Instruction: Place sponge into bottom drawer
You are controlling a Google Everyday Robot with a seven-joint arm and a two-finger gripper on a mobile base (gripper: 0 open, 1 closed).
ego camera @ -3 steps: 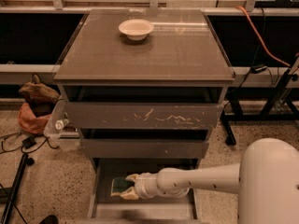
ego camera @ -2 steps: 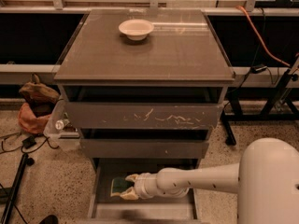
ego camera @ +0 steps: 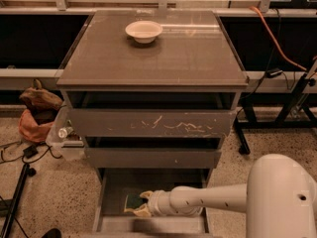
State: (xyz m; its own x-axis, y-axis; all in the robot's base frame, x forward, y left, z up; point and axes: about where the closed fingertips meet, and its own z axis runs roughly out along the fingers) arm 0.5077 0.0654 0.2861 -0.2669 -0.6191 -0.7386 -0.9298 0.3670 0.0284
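The bottom drawer [ego camera: 113, 182] is pulled open at the foot of the grey-brown cabinet. The sponge [ego camera: 132, 201], dark green on top, is held in my gripper above its floor near the left side. My gripper [ego camera: 140, 205] reaches in from the right at the end of the white arm [ego camera: 208, 200] and sits at the sponge's right edge, still above the drawer floor. Its pale fingers [ego camera: 143, 211] lie against the sponge.
A round white bowl [ego camera: 143, 31] stands on the cabinet top [ego camera: 188, 53]. The scratched top drawer [ego camera: 151, 123] and the middle drawer [ego camera: 153, 157] are nearly shut. An orange-brown bag [ego camera: 35, 113], a clear box [ego camera: 62, 135] and cables [ego camera: 20, 152] lie on the floor at the left. A black stand [ego camera: 292, 108] is at the right.
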